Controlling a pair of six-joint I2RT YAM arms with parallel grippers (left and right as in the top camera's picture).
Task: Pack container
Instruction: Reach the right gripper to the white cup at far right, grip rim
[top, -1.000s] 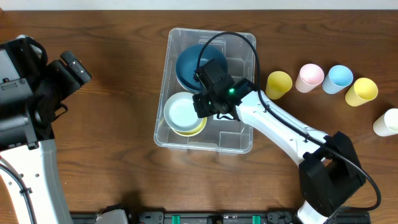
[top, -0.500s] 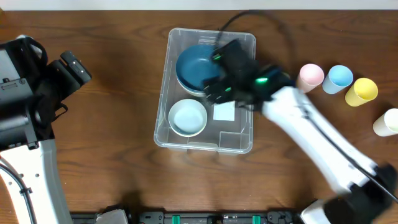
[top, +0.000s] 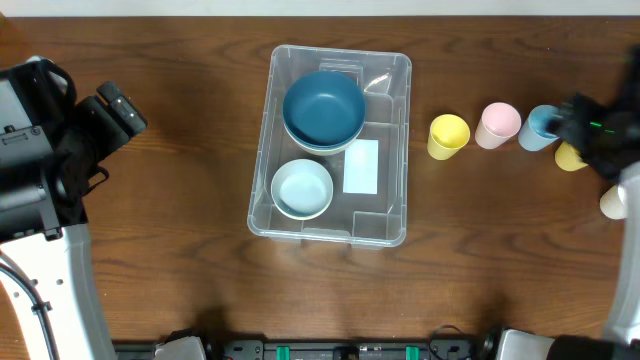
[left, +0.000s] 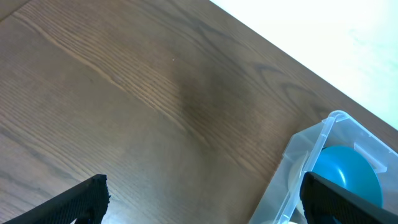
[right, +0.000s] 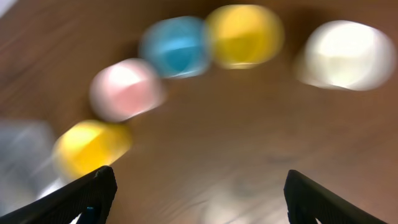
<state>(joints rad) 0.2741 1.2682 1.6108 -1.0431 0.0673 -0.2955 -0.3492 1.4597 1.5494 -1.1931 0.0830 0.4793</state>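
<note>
At the far left the left arm (top: 50, 170) stands folded up at the table edge, its black wrist angled toward the middle. The left gripper (left: 208, 202) hangs over bare wood with its fingers spread wide and nothing between them. The table (top: 180, 260) is dark brown wood with long streaked grain.

Mid-table sits the container (top: 390, 110), a clear plastic bin with rounded corners and moulded ribs. A round, glossy dark blue bowl (top: 323, 108) fills its far end and a smaller pale blue bowl (top: 302, 188) its near end. Beside that bowl, a flat white label (top: 361, 167) lies on the base.

To the right, smooth round cups curve in a row: a yellow cup (top: 448, 135), a pink cup (top: 498, 125) and a blue cup (top: 540, 127).

The blurred right arm (top: 600, 135) hovers above the row's far end. The right gripper (right: 199, 199) is spread apart, empty, over the wood near the cups.
</note>
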